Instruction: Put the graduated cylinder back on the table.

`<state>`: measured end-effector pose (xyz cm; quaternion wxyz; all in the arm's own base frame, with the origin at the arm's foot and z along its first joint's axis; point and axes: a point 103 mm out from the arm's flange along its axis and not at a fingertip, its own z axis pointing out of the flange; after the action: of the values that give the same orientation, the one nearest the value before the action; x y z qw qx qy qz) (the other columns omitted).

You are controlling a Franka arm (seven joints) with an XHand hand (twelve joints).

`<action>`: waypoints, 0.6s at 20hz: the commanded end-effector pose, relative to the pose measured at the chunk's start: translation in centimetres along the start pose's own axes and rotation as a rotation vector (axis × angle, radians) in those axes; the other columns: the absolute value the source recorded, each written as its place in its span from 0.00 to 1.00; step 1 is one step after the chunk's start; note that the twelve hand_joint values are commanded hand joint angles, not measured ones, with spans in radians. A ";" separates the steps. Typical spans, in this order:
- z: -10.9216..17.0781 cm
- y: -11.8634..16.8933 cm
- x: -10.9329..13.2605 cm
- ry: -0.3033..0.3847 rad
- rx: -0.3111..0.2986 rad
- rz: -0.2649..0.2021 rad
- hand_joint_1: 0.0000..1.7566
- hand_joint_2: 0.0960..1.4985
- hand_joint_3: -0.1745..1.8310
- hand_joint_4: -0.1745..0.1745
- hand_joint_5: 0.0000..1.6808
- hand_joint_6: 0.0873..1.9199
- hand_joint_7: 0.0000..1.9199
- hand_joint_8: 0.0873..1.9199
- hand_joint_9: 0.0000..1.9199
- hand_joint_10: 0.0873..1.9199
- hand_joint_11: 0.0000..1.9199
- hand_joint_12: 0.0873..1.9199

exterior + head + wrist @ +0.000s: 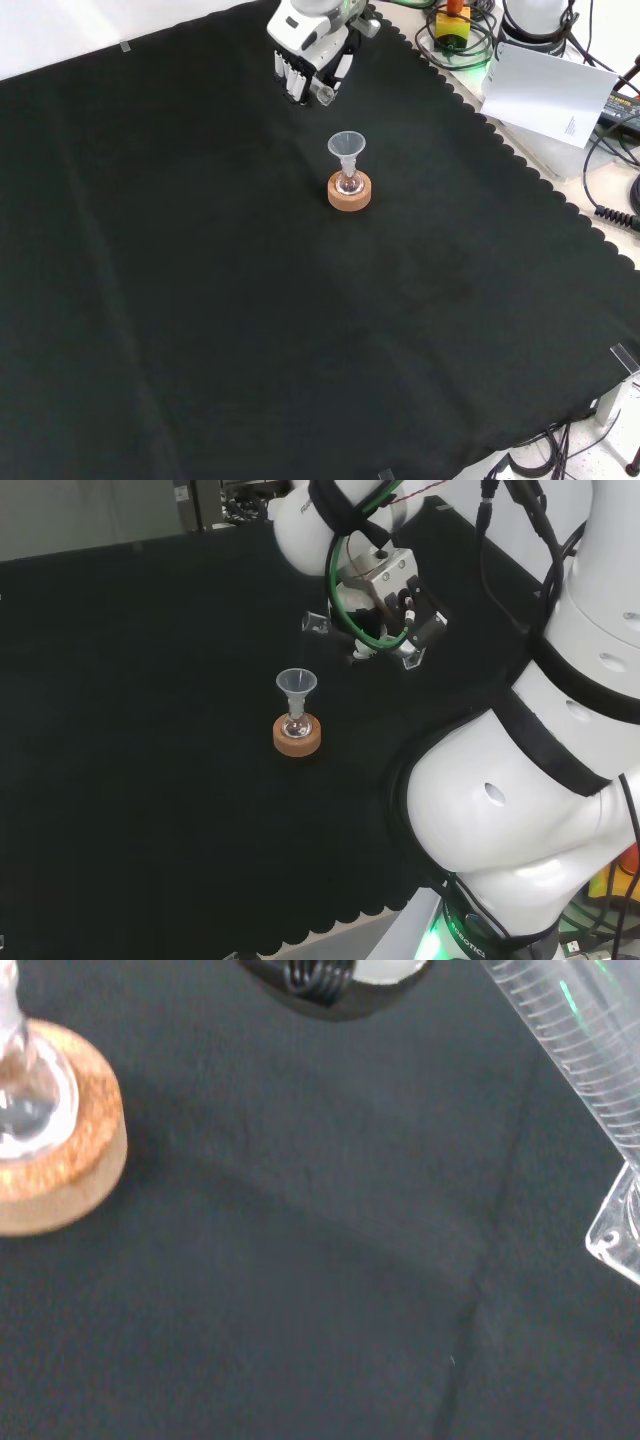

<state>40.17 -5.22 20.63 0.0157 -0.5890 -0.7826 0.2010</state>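
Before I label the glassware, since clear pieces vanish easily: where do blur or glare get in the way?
Wrist view: the flask on its cork ring is blurred, the graduated cylinder carries green glints. Head view: the funnel reads clearly against the black cloth.

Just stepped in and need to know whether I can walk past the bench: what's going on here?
The white arm's hand is at the far side of the black cloth in the front view, carrying a clear graduated cylinder. The wrist view shows the cylinder's marked tube and its base; whether the base touches the cloth I cannot tell. Nearby, a small flask with a clear funnel in its neck sits on a cork ring, apart from the hand.
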 end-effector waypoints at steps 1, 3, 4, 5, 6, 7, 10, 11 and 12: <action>0.9 0.9 -2.0 0.138 -0.127 0.003 0.72 0.71 0.09 0.00 0.61 0.46 0.55 0.45 0.77 0.00 0.65 0.34; 1.1 1.6 -2.5 0.194 -0.162 0.001 0.72 0.71 0.09 0.00 0.61 0.46 0.55 0.45 0.77 0.00 0.65 0.34; 1.3 2.1 -2.8 0.222 -0.175 -0.002 0.72 0.71 0.09 0.00 0.61 0.47 0.55 0.45 0.77 0.00 0.65 0.34; 1.4 2.7 -3.1 0.250 -0.189 -0.007 0.72 0.71 0.09 0.00 0.61 0.47 0.55 0.45 0.77 0.00 0.65 0.34; 1.5 3.2 -3.4 0.272 -0.202 -0.014 0.72 0.71 0.09 0.00 0.61 0.47 0.55 0.45 0.77 0.00 0.65 0.34; 1.6 3.7 -3.6 0.297 -0.216 -0.019 0.72 0.71 0.09 0.00 0.61 0.47 0.55 0.45 0.77 0.00 0.65 0.34; 1.7 5.5 -4.3 0.371 -0.261 -0.032 0.72 0.71 0.09 0.00 0.61 0.47 0.55 0.45 0.77 0.00 0.64 0.34; 1.7 6.1 -4.4 0.392 -0.278 -0.036 0.72 0.71 0.09 0.00 0.61 0.47 0.55 0.45 0.77 0.00 0.64 0.34; 1.7 6.7 -4.5 0.406 -0.297 -0.043 0.72 0.71 0.09 0.00 0.61 0.47 0.55 0.45 0.77 0.00 0.64 0.34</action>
<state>42.02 -7.22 20.15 0.0627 -0.6019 -0.7927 0.0741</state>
